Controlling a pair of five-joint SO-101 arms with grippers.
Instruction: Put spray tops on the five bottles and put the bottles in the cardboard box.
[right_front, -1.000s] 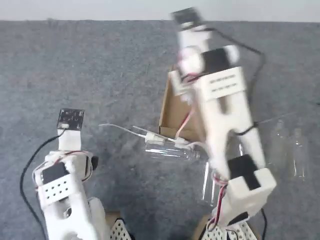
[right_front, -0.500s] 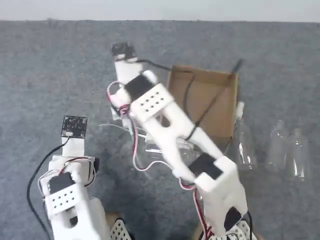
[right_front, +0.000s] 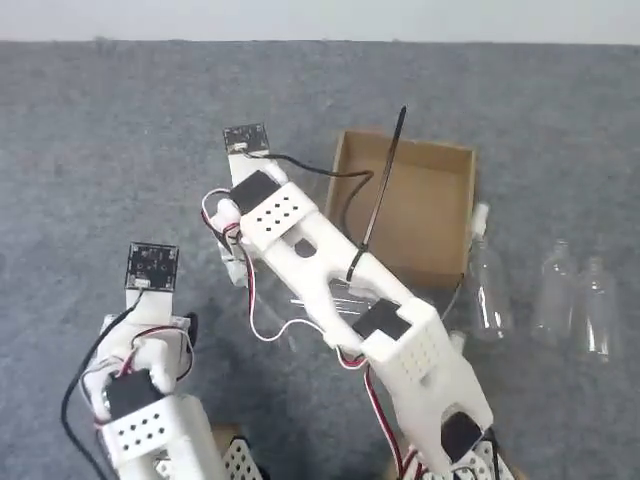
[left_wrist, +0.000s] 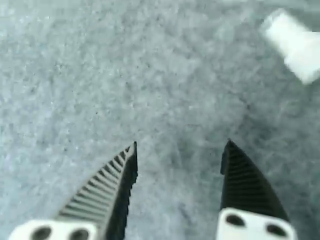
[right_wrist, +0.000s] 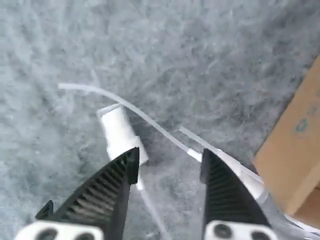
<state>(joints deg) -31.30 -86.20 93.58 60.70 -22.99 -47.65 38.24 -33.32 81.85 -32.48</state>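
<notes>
Nearest you, your left tool (left_wrist: 181, 144) hangs over the grey surface (left_wrist: 90, 70) with its fingers spread wide and nothing between them. A white plastic piece (left_wrist: 295, 42) lies on the surface farther ahead, well apart from the fingers. Beyond that, your right arm (right_front: 330, 270) stretches from its base across to the left of the box. Your right tool (right_wrist: 170, 151) is parted too and empty, over a spray top (right_wrist: 119, 131) that lies flat, its white head just beside one fingertip and its thin tube trailing away. A second spray top (right_wrist: 220, 159) lies near the other finger, close to a corner of the cardboard box (right_front: 425, 215), which sits open. To the box's right lie three clear bottles: a first bottle (right_front: 486, 295) just beside the box wall, wearing a white top, then a second bottle (right_front: 555, 290) and a third bottle (right_front: 598, 308) side by side farther right.
</notes>
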